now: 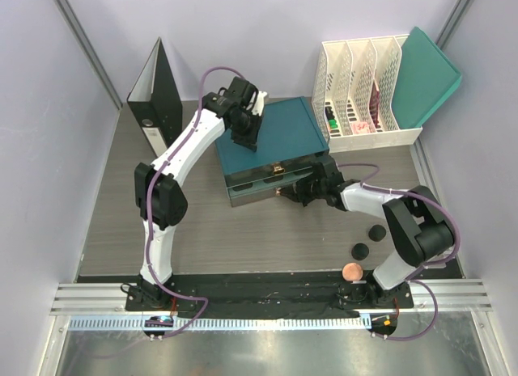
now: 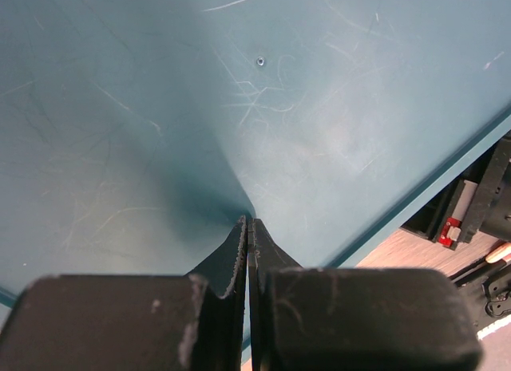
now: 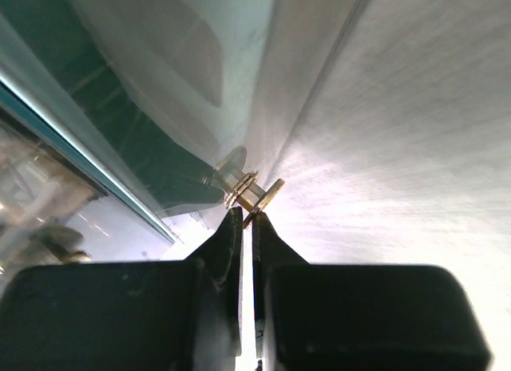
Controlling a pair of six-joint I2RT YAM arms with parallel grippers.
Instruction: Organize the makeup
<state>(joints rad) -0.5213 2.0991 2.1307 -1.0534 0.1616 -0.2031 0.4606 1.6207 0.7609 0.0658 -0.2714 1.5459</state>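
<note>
Recorded on the right front part of the table (image 1: pixel 243 238): rear black jar (image 1: pixel 377 232) and front black jar (image 1: pixel 359 250), both round, seen from above as dark circles, resting flat, near each other but apart, set on a diagonal. Peach round disc (image 1: pixel 352 272) flat, just nearer than the front jar, at the edge of the black strip (image 1: pixel 267 287).

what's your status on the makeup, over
Left hand shut, tips on teal box lid. Right hand shut on gold drawer pull. Two black jars, peach disc loose on table. Nothing in the way.
</note>
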